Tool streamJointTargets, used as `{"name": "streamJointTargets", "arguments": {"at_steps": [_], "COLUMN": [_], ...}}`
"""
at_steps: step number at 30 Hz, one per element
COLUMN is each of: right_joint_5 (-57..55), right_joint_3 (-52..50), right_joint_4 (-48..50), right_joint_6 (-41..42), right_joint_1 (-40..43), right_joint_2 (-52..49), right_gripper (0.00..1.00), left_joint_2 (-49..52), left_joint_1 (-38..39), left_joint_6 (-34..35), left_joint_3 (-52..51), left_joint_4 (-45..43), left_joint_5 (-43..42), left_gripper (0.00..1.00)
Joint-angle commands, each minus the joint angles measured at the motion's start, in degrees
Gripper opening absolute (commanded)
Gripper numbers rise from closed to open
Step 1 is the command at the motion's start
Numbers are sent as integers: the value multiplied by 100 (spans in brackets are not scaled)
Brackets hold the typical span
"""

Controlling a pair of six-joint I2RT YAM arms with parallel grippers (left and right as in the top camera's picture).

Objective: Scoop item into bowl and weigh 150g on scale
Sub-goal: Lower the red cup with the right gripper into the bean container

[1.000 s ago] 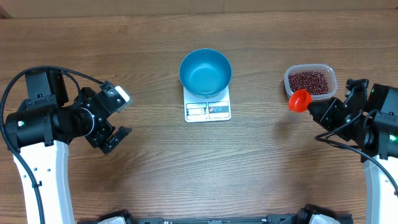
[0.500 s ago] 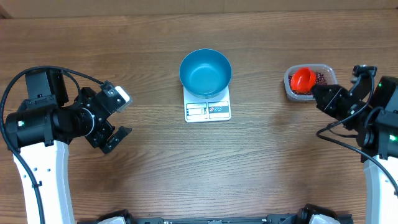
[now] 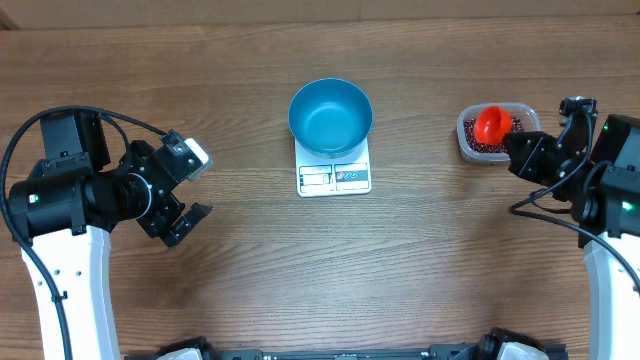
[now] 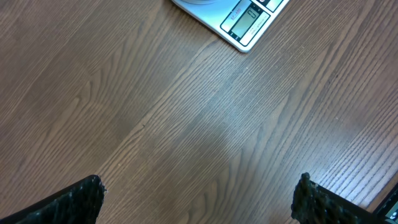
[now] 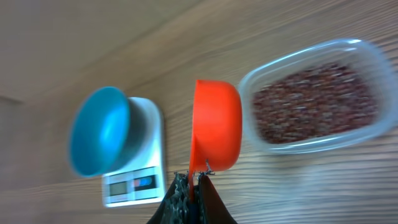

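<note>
From above: the blue bowl (image 3: 330,115) sits on the scale (image 3: 335,178), so whatever lands in it gets weighed. It looks empty so far. The right fingers (image 3: 512,148) pinch the red scoop (image 3: 489,124) over the tub (image 3: 530,112), where all the beans (image 3: 517,124) are. I'd guess it's lining up to dig.

Left wrist cam: the left fingers (image 4: 81,199) are spread wide with only bare table (image 4: 186,124) between them.

Right wrist cam: scoop tipped on its side, display (image 5: 140,182) too blurry to read.

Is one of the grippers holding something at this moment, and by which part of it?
The right gripper holds the red scoop by the end of its handle. The left gripper is open and holds nothing.
</note>
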State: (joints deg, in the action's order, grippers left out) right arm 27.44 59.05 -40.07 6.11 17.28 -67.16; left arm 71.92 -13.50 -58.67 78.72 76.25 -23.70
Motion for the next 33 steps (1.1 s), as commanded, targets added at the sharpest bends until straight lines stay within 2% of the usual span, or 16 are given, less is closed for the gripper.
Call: {"name": "streamJointTargets", "arguments": {"at_steps": [1, 5, 11, 21, 33], "right_joint_5": [-931, -1202, -1200, -1351, -1545], "right_joint_3": [103, 103, 103, 103, 103], "right_joint_4": [85, 240, 367, 872, 1029], "right_joint_6": [-365, -369, -1248, -1434, -1432], "right_joint_1": [37, 37, 37, 37, 37], "right_joint_2": [-13, -15, -170, -1051, -1810], "right_gripper": [4, 4, 4, 4, 4], "left_joint_2": [9, 9, 9, 9, 9], "left_joint_1": [0, 0, 0, 0, 0], "left_joint_6": [-199, -199, -199, -199, -199], "left_joint_3": [13, 13, 13, 13, 13], "left_joint_4": [-2, -2, -2, -2, -2], "left_joint_5": [59, 59, 59, 59, 59], "left_gripper": [100, 99, 100, 100, 100]}}
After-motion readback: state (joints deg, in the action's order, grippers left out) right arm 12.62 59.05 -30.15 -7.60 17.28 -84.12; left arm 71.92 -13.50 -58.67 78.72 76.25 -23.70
